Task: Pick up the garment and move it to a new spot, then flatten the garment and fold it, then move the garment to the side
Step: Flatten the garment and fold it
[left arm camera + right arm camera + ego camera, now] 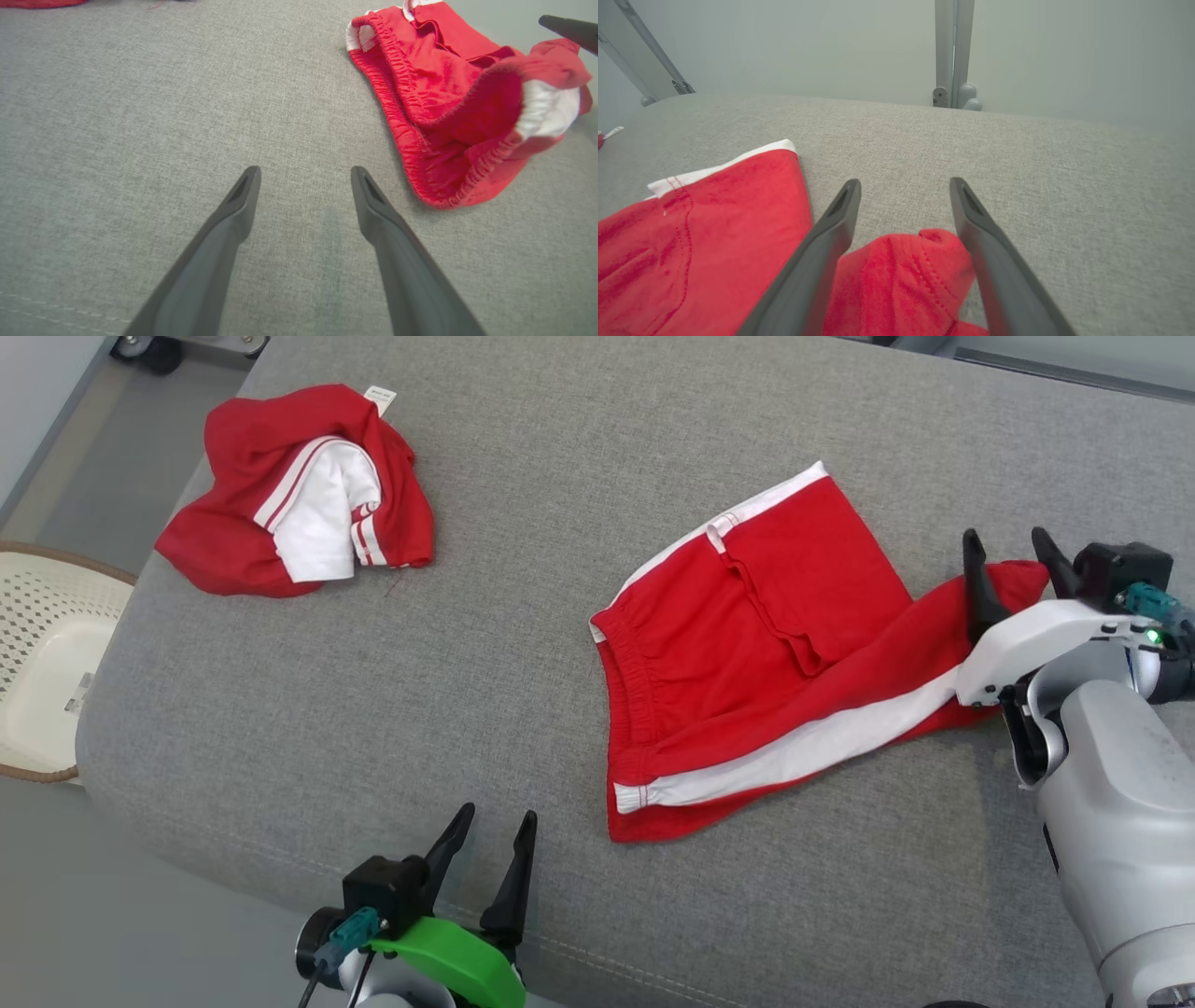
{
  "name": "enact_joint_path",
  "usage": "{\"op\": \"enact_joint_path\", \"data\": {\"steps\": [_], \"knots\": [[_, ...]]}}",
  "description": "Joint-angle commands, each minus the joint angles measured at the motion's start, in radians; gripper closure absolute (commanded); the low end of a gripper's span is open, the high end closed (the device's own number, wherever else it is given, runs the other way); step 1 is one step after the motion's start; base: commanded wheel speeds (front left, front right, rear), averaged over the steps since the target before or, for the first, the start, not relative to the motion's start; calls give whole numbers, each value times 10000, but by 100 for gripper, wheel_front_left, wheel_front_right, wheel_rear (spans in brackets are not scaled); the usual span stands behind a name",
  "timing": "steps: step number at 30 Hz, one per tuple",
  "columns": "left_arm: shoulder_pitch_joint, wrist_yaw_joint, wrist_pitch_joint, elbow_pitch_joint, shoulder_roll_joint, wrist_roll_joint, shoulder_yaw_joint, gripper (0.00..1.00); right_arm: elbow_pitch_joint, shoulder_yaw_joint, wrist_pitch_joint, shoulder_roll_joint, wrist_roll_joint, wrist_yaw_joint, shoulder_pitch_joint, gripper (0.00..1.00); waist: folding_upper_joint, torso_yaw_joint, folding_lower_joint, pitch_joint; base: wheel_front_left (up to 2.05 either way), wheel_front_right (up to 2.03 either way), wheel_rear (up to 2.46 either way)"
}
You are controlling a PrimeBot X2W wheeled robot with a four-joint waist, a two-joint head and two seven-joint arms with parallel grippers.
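The garment, red shorts [747,644] with white side stripes, lies partly spread at the middle right of the grey cushion [523,523]. My right gripper [1008,546] hovers over the end of its right leg with the jaws open. In the right wrist view, a bunched red hem [906,275] lies between the spread fingers of the right gripper [904,186]. My left gripper [497,821] stands open near the cushion's front edge, left of the waistband. The left wrist view has the left gripper [306,170] over bare fabric and the shorts [448,102] at the upper right.
A second crumpled red and white garment [299,495] lies at the cushion's far left. A cream perforated basket [47,653] stands on the floor beyond the left edge. Metal frame posts [952,51] rise behind the far edge.
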Motion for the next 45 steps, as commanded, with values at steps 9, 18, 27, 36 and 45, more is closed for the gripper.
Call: {"op": "enact_joint_path", "data": {"steps": [9, 18, 27, 36, 45], "knots": [[139, -26, -5, 37, 6, -41, 292, 0, -2590, -993, -28, 218, 393, -14, 1556, 0, 0, -435, -1, -276, 0, 0, 0], [113, -26, -4, 74, 8, 113, 183, 0, -2967, -632, -28, 147, 1260, -14, 3155, 0, 0, -994, -1, -218, 0, 0, 0], [-135, -26, -4, 32, 9, -8, -30, 0, -2917, -110, -28, 33, 1927, -14, 2675, 0, 0, -573, -1, 81, 0, 0, 0], [88, -26, -4, 33, 8, -105, 161, 0, -2124, -293, -28, -46, 1944, -14, 2286, 100, 0, -283, -1, 180, 0, 0, 0], [311, -26, -4, 71, 9, 57, 381, 0, -3325, -393, -28, 275, 2242, -14, 3579, 100, 0, -1596, -1, -606, 0, 0, 0]]}}
